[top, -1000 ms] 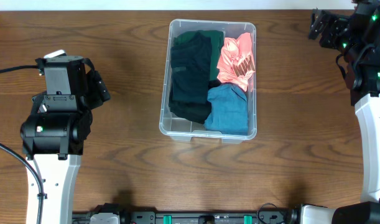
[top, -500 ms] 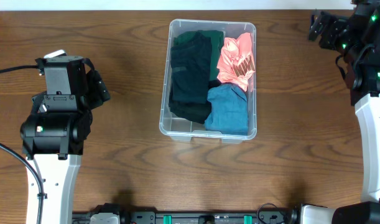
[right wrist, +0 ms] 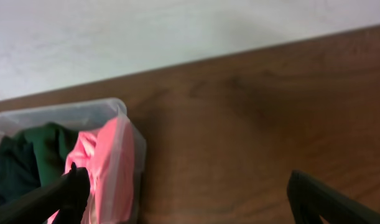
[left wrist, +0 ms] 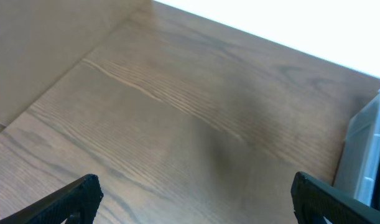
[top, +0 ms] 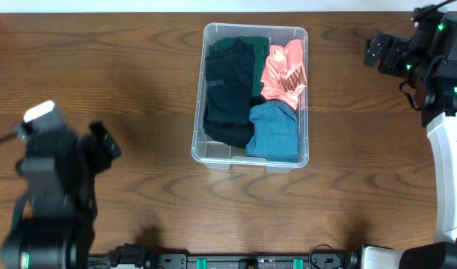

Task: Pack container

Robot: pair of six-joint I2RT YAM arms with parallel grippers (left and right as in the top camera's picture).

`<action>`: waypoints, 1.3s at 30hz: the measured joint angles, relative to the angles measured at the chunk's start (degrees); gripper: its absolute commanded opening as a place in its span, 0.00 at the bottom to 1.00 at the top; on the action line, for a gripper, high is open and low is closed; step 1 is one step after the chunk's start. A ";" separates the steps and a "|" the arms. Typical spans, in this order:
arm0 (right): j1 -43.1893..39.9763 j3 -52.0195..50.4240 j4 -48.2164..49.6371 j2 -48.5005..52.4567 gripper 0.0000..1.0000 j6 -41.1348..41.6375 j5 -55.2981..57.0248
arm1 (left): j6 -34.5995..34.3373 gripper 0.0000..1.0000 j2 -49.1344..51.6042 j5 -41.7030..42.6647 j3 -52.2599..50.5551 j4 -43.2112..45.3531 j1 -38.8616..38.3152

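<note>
free: table [top: 149, 75] either side of container [top: 229, 155] | blocked: clothes [top: 228, 90] filling it

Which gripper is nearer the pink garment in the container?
Right. Right gripper: outside the container, off the side holding the pink garment. Left gripper: beyond the opposite side, farther away.

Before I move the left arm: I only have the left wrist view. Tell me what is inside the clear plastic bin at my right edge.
Observer: The clear rectangular plastic container holds a dark green garment, a pink garment and a blue garment.
Operator: Locate the pink one.
Observer: Against the right wall at the far end, with the blue garment nearer.
Operator: Report the right pincer.
Observer: The right pincer is open, empty, off to the container's right.
</note>
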 measured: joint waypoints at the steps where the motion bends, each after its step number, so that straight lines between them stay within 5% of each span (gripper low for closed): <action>1: 0.00 0.00 -0.61 0.00 0.99 0.00 0.00 | 0.15 0.98 -2.34 -0.17 -0.92 0.00 0.00; 18: 0.00 -0.04 -4.24 0.00 0.99 0.00 -0.22 | 15.93 0.98 -26.18 11.45 -41.59 27.08 0.00; 39: 0.00 -0.04 -4.24 0.00 0.99 0.00 -0.24 | 16.52 0.98 -37.68 13.18 -55.39 28.70 0.00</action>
